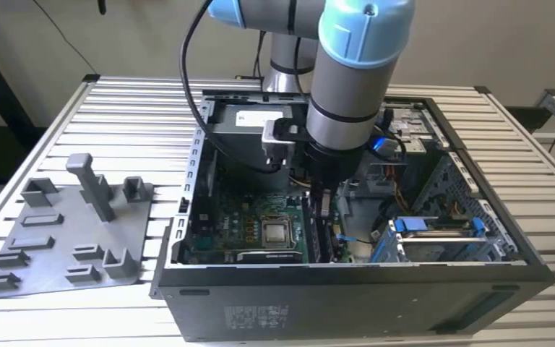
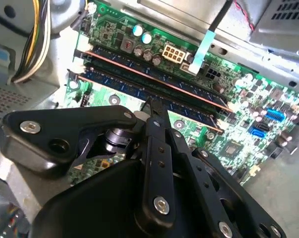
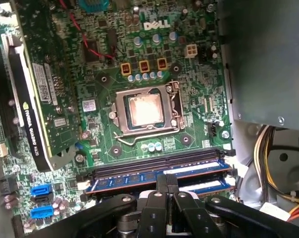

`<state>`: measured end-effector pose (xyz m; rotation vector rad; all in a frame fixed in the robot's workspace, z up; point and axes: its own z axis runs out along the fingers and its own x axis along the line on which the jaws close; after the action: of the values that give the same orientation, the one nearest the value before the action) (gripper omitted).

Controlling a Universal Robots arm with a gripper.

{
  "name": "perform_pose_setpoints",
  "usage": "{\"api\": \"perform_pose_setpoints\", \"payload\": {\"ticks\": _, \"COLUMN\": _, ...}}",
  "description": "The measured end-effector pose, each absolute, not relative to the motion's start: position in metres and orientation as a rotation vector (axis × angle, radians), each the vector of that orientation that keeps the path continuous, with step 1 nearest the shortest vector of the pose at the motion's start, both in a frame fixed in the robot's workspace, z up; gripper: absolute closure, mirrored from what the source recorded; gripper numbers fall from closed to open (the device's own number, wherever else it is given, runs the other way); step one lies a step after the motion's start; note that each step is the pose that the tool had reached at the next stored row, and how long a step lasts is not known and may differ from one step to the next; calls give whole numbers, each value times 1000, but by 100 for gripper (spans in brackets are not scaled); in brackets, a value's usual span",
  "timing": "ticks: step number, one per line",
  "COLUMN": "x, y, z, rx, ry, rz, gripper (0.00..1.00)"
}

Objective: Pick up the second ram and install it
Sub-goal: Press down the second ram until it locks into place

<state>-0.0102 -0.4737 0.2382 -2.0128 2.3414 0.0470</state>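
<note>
The second ram [image 3: 121, 181] is a dark blue stick standing in a motherboard slot beside the CPU socket [image 3: 144, 111]. Another stick [image 2: 154, 73] sits in the slot parallel to it. My gripper [image 3: 167, 182] reaches down inside the open computer case [image 1: 355, 282]. Its black fingers are shut together, and their tips rest at the top edge of the second ram [image 2: 112, 83] near its middle. The fingers meet along the stick's length, not across its thickness. In the exterior view my gripper [image 1: 319, 208] hangs over the slots at the motherboard's right side.
A grey plastic tray [image 1: 66, 238] with upright blocks lies on the slatted table at the exterior view's left. Inside the case are a graphics card [image 3: 28, 99], yellow and black cable bundles [image 3: 271, 158], a power supply [image 1: 254, 126] and a blue-clipped drive cage [image 1: 436, 231].
</note>
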Motion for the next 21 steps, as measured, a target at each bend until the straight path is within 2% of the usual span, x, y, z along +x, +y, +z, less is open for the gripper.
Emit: {"api": "perform_pose_setpoints", "payload": {"ticks": 21, "x": -10, "y": -486, "z": 235, "rx": -2033, "ry": 2324, "rz": 48, "gripper": 89}}
